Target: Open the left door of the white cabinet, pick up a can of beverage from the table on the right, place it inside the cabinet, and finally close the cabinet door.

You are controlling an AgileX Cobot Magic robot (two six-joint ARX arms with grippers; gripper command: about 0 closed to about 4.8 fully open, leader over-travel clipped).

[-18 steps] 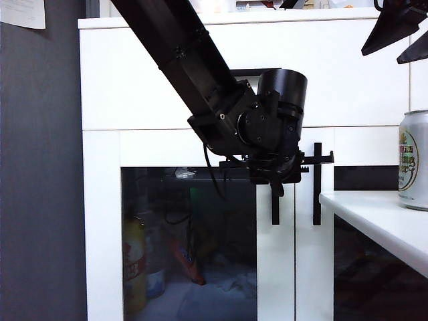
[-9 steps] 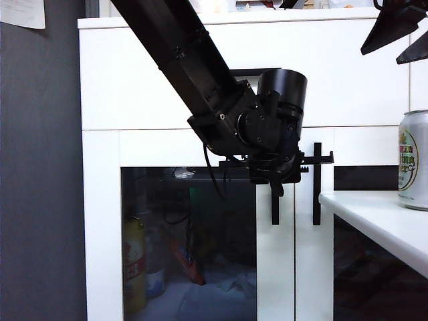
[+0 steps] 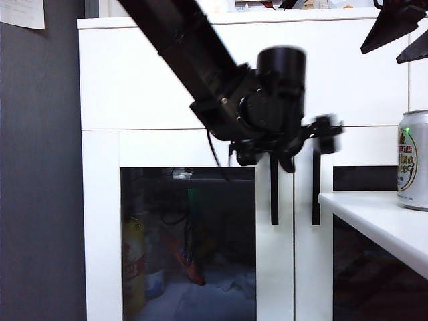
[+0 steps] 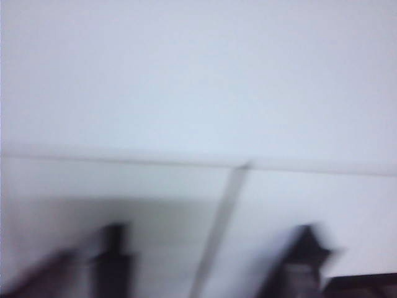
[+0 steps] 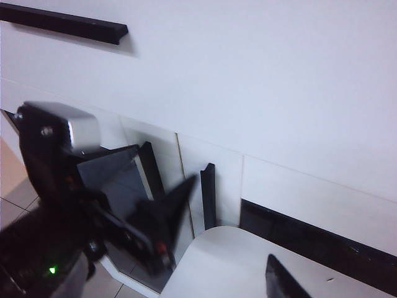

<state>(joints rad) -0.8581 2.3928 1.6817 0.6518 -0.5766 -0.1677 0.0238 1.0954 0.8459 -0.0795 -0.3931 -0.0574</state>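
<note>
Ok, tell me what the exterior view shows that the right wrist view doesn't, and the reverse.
Exterior only: the can of beverage standing on the table, and bottles behind the left door glass.
Right wrist only: the drawer handle unobstructed, and the tiled floor.
Both: the white cabinet, both vertical door handles, and the left gripper at the left door's handle, jaws blurred. The right gripper hangs apart, open.

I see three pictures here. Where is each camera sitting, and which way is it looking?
Exterior view: off the arms, low, facing the white cabinet; the left gripper hangs blurred by the left door.
Left wrist view: on the left arm, close to the cabinet front; blurred dark fingers show.
Right wrist view: on the right arm, above the table, looking down at the doors and the left arm.
Shared: the cabinet's two bar handles.
</note>
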